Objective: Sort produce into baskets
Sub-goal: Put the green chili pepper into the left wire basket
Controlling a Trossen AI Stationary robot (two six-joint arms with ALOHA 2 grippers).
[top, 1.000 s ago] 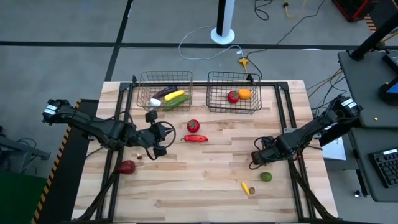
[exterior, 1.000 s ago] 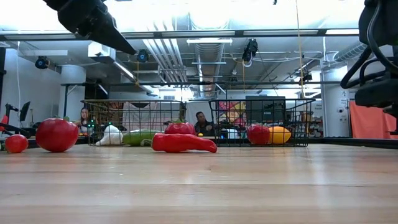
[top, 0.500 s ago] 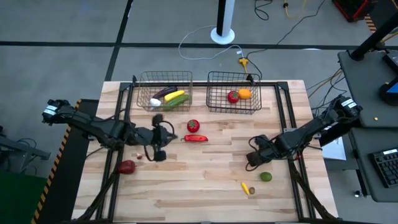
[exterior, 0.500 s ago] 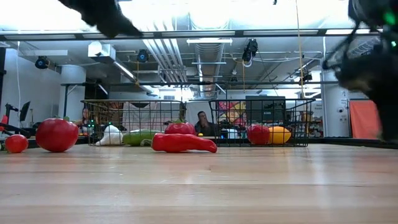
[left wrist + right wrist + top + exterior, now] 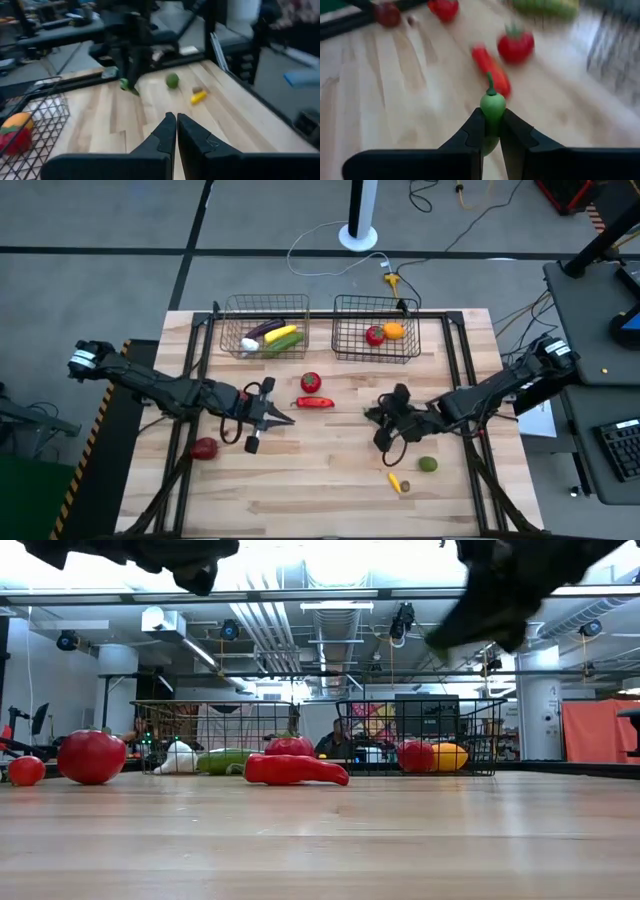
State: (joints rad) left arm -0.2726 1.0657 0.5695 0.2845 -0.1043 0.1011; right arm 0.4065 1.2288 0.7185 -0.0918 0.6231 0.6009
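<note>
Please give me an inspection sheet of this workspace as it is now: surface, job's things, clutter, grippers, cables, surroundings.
Surface: wooden table, dry, no spills seen.
Job's things: left basket holds eggplant, corn and garlic; right basket holds two pieces; loose tomato, red pepper, lime.
Clutter: nothing seen.
Grippers: left gripper shut, empty, above the table; right gripper shut on a small green pepper.
Cables: white cable on the floor behind the table.
Surroundings: desk with keyboard to the right.
</note>
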